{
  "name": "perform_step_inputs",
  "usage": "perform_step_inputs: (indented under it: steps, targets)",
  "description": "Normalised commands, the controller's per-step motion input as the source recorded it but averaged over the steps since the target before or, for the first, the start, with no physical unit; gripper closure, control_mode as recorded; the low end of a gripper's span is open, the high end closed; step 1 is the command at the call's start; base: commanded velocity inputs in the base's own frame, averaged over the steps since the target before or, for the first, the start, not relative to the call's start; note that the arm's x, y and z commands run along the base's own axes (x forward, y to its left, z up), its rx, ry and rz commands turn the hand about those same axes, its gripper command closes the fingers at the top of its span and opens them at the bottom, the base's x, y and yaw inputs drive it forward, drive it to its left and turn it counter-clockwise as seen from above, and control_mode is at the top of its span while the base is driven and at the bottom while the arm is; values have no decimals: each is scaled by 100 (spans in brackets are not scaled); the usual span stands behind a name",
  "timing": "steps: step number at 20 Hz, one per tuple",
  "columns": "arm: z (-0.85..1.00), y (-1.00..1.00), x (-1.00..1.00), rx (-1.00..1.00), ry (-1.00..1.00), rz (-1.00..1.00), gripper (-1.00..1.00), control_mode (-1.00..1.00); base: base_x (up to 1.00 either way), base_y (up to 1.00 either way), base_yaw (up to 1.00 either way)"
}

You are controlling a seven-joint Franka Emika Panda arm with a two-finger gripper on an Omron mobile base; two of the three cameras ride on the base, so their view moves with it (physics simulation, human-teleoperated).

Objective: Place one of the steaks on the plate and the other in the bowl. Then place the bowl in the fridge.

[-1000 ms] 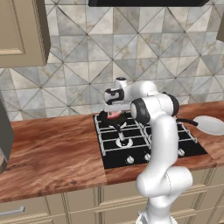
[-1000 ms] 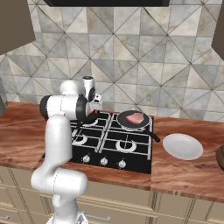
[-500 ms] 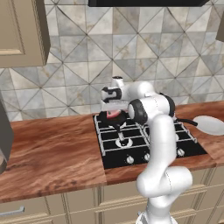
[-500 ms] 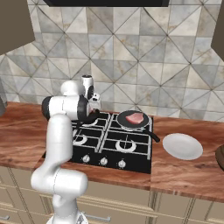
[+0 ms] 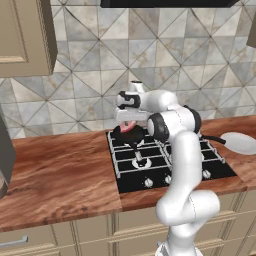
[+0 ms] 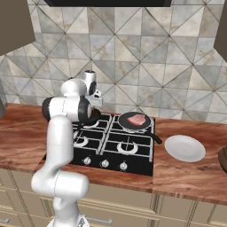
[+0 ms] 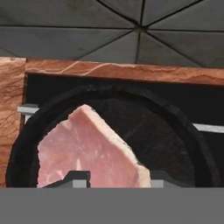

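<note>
Pink steak (image 7: pixel 89 151) is held just above a black pan (image 7: pixel 175 131), toward seven o'clock of its floor in the hand view, its lower edge cut off at the gripper (image 7: pixel 113 178); the fingers stand one at each side, holding it. Second steak (image 6: pixel 137 119) sits in another pan (image 6: pixel 126 122) on the stove (image 6: pixel 111 146). White plate (image 6: pixel 185 147) at three o'clock; bowl (image 6: pixel 223 158) cropped by the frame.
</note>
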Motion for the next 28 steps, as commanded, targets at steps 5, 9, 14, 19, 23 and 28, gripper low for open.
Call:
perform_step_inputs:
  steps: [5, 9, 14, 19, 23, 28]
  targets:
    - [16, -3, -10, 1, 0, -4, 100, -100, 0, 0, 0]
    - [35, -27, -89, 4, -9, -9, 100, -100, 0, 0, 0]
    - [42, -20, -100, 4, -38, -1, 100, -100, 0, 0, 0]
    - [29, -2, -100, 0, -48, 1, 100, -100, 0, 0, 0]
    - [54, -15, -92, 0, -2, 0, 100, -100, 0, 0, 0]
    - [91, -8, -79, 2, 0, 0, 100, -100, 0, 0, 0]
